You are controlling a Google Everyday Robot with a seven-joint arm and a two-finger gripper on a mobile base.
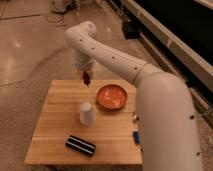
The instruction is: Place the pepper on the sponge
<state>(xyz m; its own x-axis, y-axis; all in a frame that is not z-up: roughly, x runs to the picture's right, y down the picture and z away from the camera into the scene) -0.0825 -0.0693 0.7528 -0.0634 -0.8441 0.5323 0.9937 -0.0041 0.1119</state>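
Nearest on the wooden tabletop (pixel 54 127) lies the black striped block (pixel 81 145), close to the front edge. To its right, a sliver of the blue sponge (pixel 135 136) shows just beside my white arm (pixel 162 117), which hides the rest of it. Further back stands 1 white cup (pixel 87 113), upside down, and beyond it to the right sits the orange-red bowl (pixel 111 96). Farthest, my claw (pixel 86 74) hangs over the tabletop's back edge, clenched on the pepper (pixel 86 79), which dangles dark red beneath it, off the wood and well apart from the sponge.
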